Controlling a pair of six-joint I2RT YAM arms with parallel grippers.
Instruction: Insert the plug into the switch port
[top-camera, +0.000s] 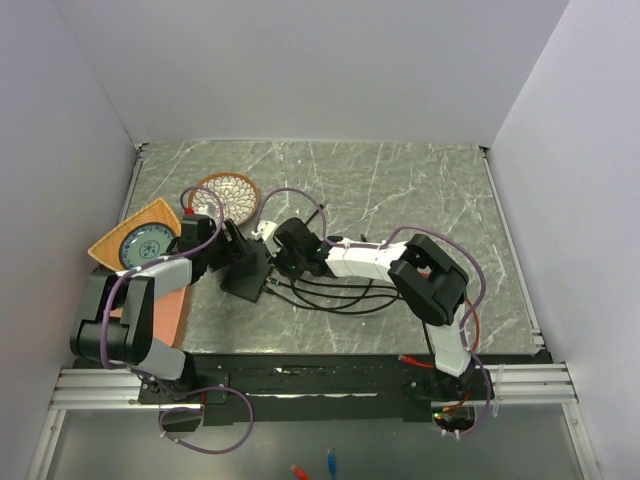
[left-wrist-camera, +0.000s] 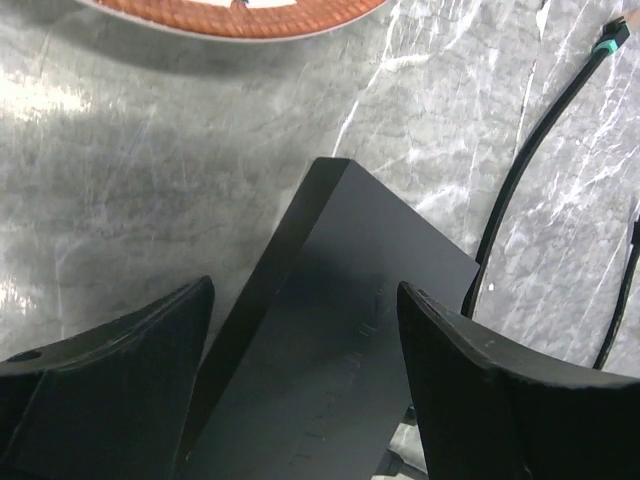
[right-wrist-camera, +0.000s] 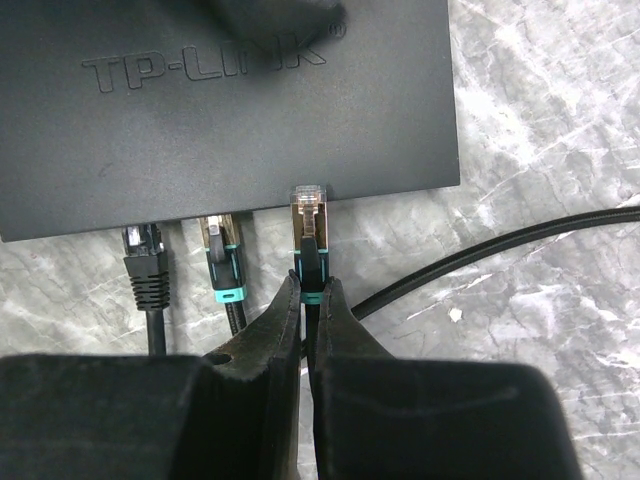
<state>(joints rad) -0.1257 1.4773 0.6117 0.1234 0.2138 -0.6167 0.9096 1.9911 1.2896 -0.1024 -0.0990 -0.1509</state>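
Plug is clamped by its teal boot in the right jaws, its gold tip set at a port of the switch, which lies on the tabletop. The switch is straddled by the left jaws, spread wide apart; contact cannot be told.

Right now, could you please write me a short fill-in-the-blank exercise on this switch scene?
The right gripper is ___ on the plug at the switch's edge.
Beside that plug, ___ other cables meet the same edge.
The switch's lettering reads ___.
The left gripper straddles the switch, its jaws ___.
Missing: shut; two; TP-LINK; open.
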